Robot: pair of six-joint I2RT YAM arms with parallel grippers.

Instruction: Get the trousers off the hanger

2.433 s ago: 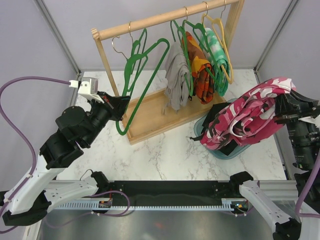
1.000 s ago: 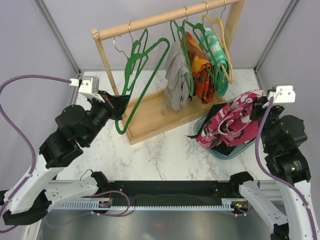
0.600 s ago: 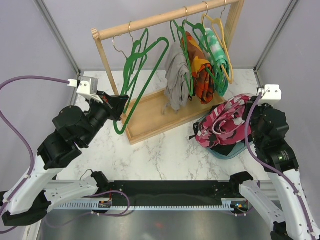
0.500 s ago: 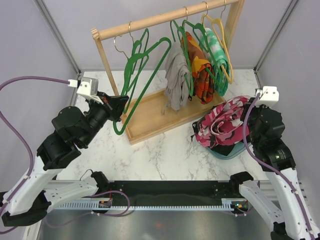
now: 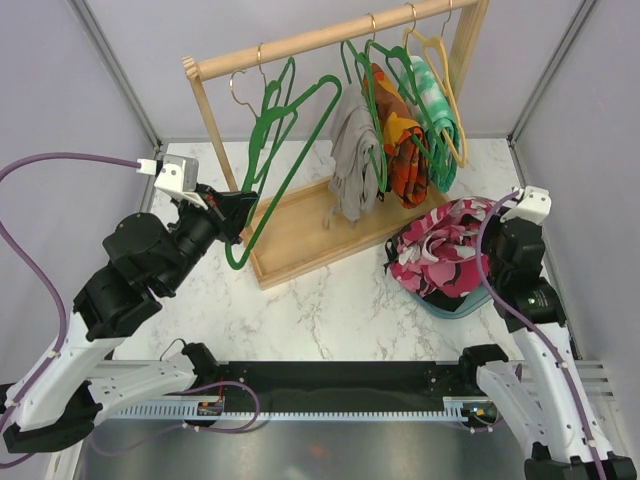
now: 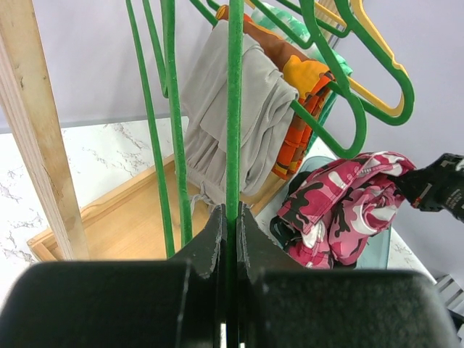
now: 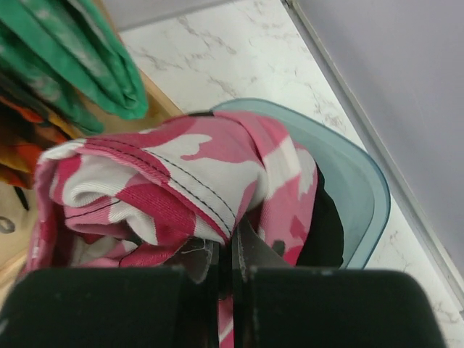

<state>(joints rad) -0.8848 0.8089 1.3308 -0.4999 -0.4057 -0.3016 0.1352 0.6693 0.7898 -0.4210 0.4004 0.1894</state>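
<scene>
Green plastic is being gripped at the left. The left gripper (image 6: pixel 232 217) is pressing its two fingers together on the long bar of an empty green hanger (image 6: pixel 233 109), which is tilted, its hook off the rail of the wooden rack (image 5: pixel 300 40). A second green hanger (image 6: pixel 175 123), also empty, is hanging just beside it, and the left post of the rack is standing close to the gripper.

Further right on the same rail, the grey trousers (image 5: pixel 355 165), the orange-patterned trousers (image 5: pixel 405 150) and the green-white trousers (image 5: pixel 437 115) are hanging folded over their hangers. They are crowding one another, with a yellow hanger (image 5: pixel 456 115) at the end. Their lower ends are hanging above the wooden base (image 5: pixel 300 235) of the rack, which is resting on the marble table (image 5: pixel 330 300).

To the right of the rack, a pale blue bin (image 7: pixel 351 174) is standing near the corner of the base. The camouflage trousers (image 5: pixel 445 255) are lying bunched inside it, on top of the black trousers (image 7: pixel 326 225). The right gripper (image 7: pixel 225 254) is reaching into the bin from the right side, and its fingers are closed on a fold of the pink camouflage cloth.

In the earliest picture the right arm was holding these camouflage trousers high and spread out, above and to the right of the bin. Now the arm has come down and nearer, and the cloth is sitting low in the bin. The left gripper and its hanger are staying almost where they were.
</scene>
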